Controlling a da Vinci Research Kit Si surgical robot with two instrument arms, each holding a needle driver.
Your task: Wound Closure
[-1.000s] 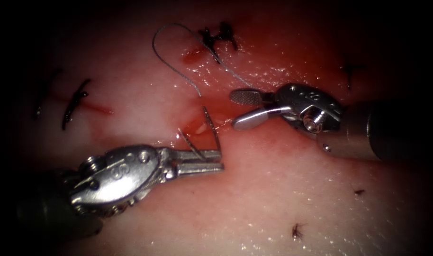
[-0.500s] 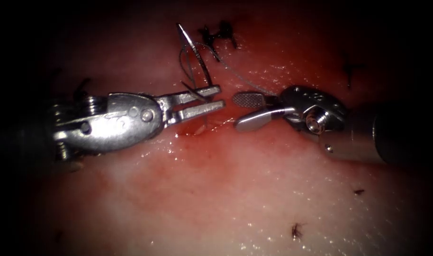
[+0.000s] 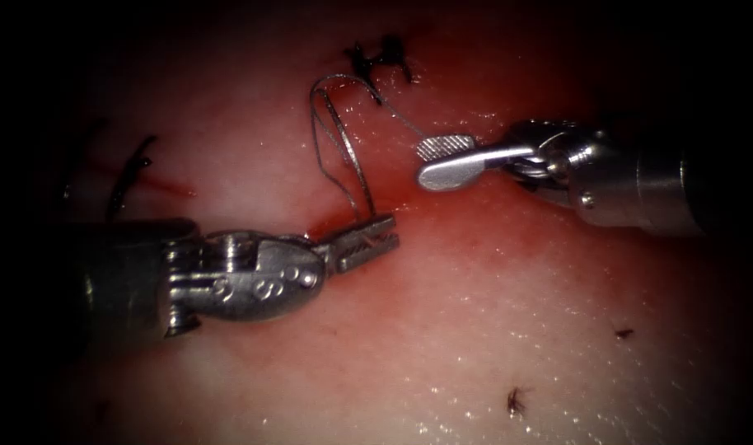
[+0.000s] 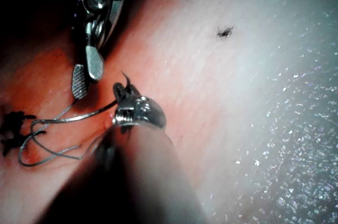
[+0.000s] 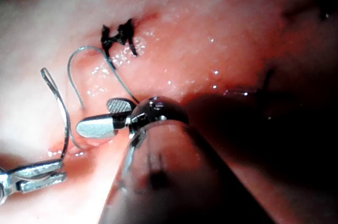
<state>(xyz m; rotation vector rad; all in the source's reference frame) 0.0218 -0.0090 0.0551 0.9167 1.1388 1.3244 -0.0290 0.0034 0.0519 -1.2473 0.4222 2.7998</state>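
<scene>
My left tool [image 3: 367, 239] comes in from the left, its jaws shut on one end of the curved needle [image 3: 352, 161] just over the red cut [image 3: 331, 221]. The needle arcs up and away from the jaws, free of the tissue [image 3: 492, 330]. In the left wrist view the left tool [image 4: 124, 91] grips the needle [image 4: 125, 78]. My right tool [image 3: 442, 158] sits to the right of the needle with its jaws open and nothing between them. Thread [image 3: 401, 124] runs from behind the right tool's upper jaw past a dark knot and loops beside the needle. The right wrist view shows the right tool [image 5: 103, 115], the needle [image 5: 62, 108] and the thread [image 5: 113, 73].
Finished dark stitches [image 3: 131, 175] lie at the far left of the tissue. Cut ends of thread [image 3: 516, 402] lie near the front right, with another [image 3: 624, 334] beyond. Red fluid [image 3: 442, 222] wets the tissue around the cut.
The left tool lifted the needle up toward the knot, then came back down to the cut and rolled its wrist. The right tool drew back to the right and turned. The thread loop tightened.
</scene>
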